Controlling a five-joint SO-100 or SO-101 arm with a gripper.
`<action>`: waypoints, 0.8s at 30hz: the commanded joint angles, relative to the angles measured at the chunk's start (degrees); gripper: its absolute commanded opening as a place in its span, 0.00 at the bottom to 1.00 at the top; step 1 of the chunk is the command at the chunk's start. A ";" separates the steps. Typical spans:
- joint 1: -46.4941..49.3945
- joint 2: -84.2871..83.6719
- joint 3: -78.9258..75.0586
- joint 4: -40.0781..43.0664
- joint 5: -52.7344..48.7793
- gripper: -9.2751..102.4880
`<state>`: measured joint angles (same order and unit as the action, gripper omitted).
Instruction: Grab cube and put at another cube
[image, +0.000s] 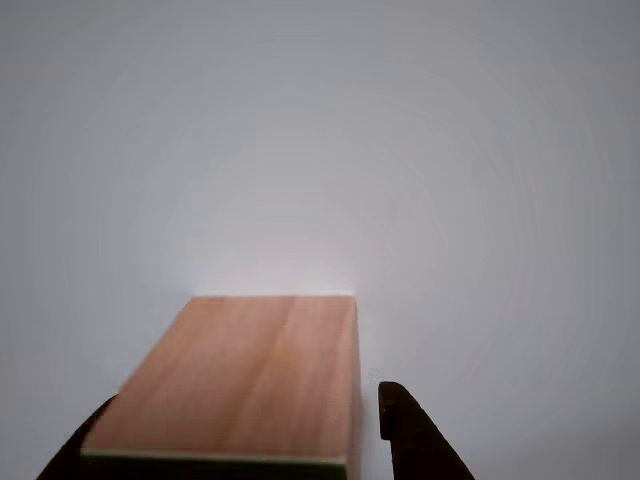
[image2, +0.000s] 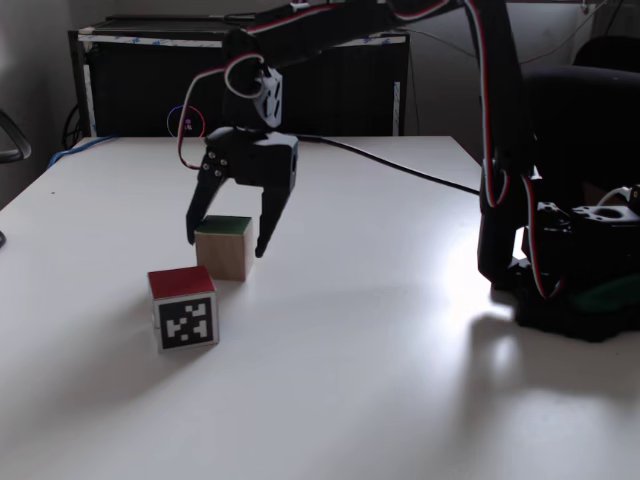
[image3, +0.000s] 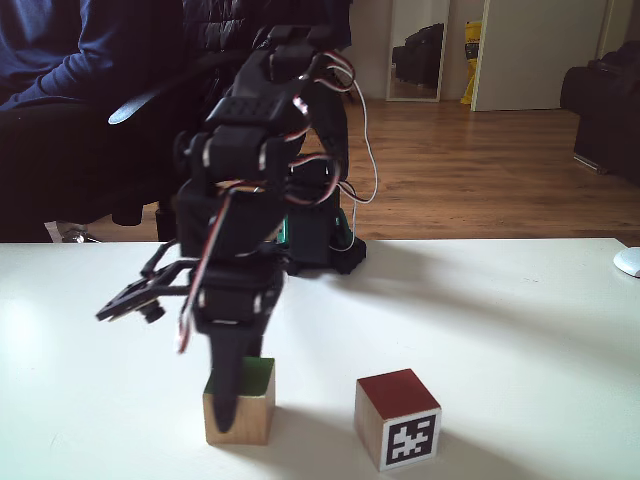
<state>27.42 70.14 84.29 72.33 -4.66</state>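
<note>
Early stage: the gripper (image2: 228, 240) is straddling the cube (image2: 225, 248) on the table (image2: 400, 330), jaws spread, not pinching it. The cube is sitting just beside another cube (image2: 183, 308). Grasp, lift and placement remaining.

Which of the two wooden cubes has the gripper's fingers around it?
The green-topped plain wood cube: the open black gripper straddles it. The red-topped cube with the black-and-white marker sits apart, nearer the camera.
</note>
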 joint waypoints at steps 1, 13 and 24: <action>0.53 0.26 -2.55 -0.53 -0.44 0.39; 0.79 0.44 -2.46 -1.67 0.35 0.20; -8.09 22.32 10.02 -4.92 6.06 0.16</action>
<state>23.03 81.91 90.97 69.43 0.00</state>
